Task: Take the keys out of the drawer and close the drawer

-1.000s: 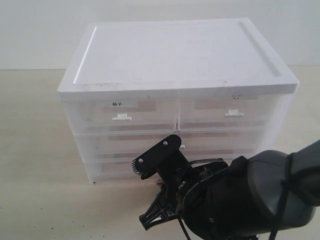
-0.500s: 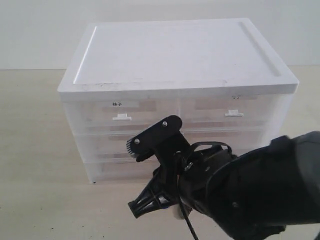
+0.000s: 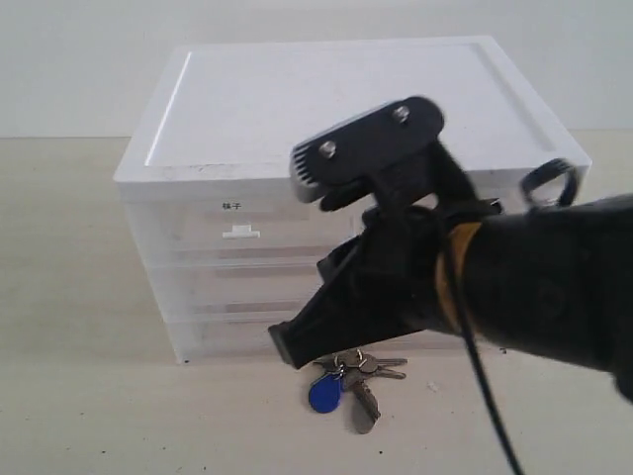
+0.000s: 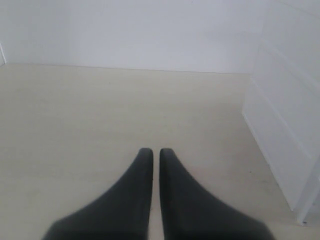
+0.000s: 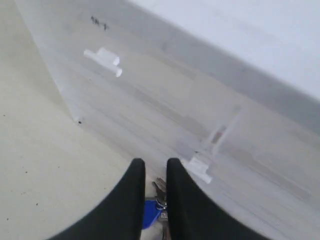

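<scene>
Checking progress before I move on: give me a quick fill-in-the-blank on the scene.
The keys lie on the ___.
Their fob is ___.
The drawer is ___.
The left gripper is ___.
Missing: table; blue; closed; shut.

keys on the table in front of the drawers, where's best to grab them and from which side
Probably from straight above, pinching the bunched middle where the blue fob joins the keys. They lie flat on the table, so a sideways approach has no edge to catch, and the blades fan out thin towards one side.
</scene>
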You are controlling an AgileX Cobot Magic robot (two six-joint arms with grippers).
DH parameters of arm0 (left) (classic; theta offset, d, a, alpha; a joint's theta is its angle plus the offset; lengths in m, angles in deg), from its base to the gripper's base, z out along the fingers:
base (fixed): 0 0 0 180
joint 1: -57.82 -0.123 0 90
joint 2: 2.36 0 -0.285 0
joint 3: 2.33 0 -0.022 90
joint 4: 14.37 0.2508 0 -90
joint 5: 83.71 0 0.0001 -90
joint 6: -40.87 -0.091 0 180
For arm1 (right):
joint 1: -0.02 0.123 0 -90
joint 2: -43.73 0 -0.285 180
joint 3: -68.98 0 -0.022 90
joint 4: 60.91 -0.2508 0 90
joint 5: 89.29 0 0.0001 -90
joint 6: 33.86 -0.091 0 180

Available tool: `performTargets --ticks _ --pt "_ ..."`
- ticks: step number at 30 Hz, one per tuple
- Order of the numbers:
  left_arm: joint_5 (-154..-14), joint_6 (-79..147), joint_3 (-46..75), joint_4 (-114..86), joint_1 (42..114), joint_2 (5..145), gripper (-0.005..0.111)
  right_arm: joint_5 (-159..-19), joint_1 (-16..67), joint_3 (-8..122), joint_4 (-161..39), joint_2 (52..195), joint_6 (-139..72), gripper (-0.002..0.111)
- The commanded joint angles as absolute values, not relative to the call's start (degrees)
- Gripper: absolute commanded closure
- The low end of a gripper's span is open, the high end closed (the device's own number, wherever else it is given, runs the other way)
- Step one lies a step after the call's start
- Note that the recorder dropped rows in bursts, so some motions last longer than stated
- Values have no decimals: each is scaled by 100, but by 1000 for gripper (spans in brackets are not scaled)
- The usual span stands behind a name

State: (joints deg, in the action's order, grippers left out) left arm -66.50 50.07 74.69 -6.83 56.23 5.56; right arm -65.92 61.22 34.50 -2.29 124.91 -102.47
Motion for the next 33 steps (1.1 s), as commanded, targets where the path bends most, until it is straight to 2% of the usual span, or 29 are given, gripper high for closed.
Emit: performTargets --ticks 1,11,21,29,31,33 --pt "-6655 4982 7488 -724 5612 543 102 -6041 6138 3447 -1664 11369 -8533 96" --pt "-6655 4982 7488 -724 5612 543 102 -4721 6138 3447 -2545 8805 -7329 96" --pt "-6655 4982 7488 -724 5612 543 102 -4280 6138 3447 -3209 6483 -6472 96" --pt "-6655 4982 7488 -724 5612 543 102 -4056 6116 3447 -3660 5151 -6057 96" --pt "-6655 4982 7488 -724 5612 543 102 -3748 6104 3459 -3706 5151 -5992 99" --pt "-6655 4982 7488 -705 5612 543 102 -3875 6046 3237 -3871 5151 -5769 107"
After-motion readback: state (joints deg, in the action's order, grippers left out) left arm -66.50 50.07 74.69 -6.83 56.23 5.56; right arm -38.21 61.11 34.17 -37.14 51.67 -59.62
